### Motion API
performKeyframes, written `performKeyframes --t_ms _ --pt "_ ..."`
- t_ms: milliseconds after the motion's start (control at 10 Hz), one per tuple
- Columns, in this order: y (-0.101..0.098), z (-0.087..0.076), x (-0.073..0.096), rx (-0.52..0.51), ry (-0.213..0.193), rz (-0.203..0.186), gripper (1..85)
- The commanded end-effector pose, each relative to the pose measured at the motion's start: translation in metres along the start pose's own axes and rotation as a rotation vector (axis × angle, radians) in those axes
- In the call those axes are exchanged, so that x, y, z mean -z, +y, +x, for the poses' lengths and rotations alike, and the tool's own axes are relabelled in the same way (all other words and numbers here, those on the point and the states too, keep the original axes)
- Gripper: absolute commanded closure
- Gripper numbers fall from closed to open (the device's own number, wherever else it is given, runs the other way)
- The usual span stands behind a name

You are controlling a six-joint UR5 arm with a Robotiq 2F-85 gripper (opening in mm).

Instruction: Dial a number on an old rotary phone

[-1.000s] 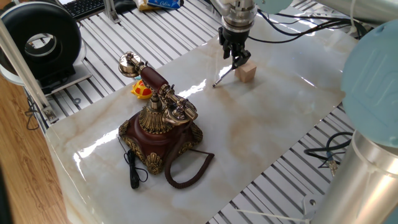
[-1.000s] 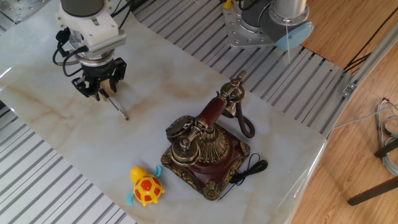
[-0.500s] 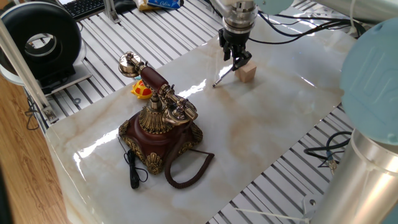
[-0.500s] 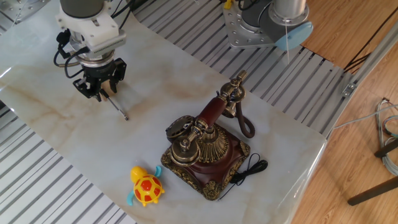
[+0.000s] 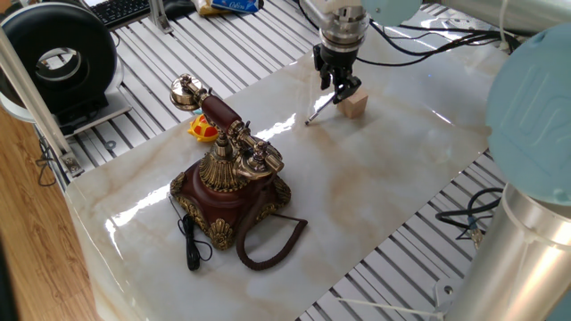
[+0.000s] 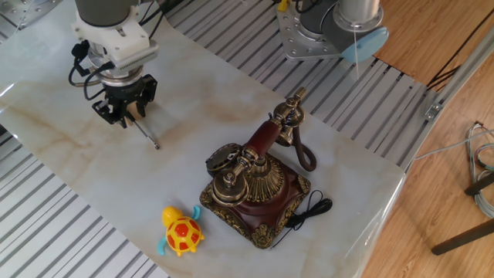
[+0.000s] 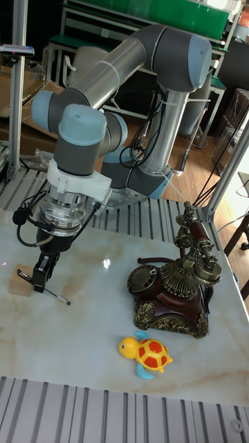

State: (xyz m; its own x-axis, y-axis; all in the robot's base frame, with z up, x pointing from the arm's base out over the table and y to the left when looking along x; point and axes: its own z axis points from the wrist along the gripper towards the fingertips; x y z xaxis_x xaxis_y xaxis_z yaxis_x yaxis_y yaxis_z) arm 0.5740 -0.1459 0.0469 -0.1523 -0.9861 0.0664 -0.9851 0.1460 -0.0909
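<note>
Gripper (image 5: 342, 86) barely shifted since a second ago, jaws pinching the stylus (image 6: 147, 133) by the wooden block (image 5: 355, 105)
Dialing not begun: rotary phone (image 5: 231, 183) sits untouched at desk's seven o'clock, handset cradled

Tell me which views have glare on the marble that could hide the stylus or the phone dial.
One fixed view: bright streaks of glare on the table beside the old rotary phone, and one near the stylus. The other fixed view: soft, even light; stylus and dial read clearly. Tall fixed view: only a small highlight, dial sharp.
</note>
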Motion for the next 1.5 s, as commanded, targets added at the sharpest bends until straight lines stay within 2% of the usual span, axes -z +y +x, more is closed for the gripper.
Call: performKeyframes --t_ms 0,200,600,700,900,1400 --pt "0.001 -0.004 -0.008 0.005 -0.018 0.005 39.0" --pt "0.004 -0.005 -0.012 -0.002 -0.020 0.006 39.0" --pt "0.013 -0.008 -0.009 -0.015 -0.046 -0.029 39.0" --pt "0.009 -0.004 -0.011 -0.008 -0.029 -0.009 39.0" --pt "0.005 0.003 -0.017 0.011 -0.008 0.007 39.0" --pt "0.004 0.002 -0.023 0.015 -0.013 0.003 39.0"
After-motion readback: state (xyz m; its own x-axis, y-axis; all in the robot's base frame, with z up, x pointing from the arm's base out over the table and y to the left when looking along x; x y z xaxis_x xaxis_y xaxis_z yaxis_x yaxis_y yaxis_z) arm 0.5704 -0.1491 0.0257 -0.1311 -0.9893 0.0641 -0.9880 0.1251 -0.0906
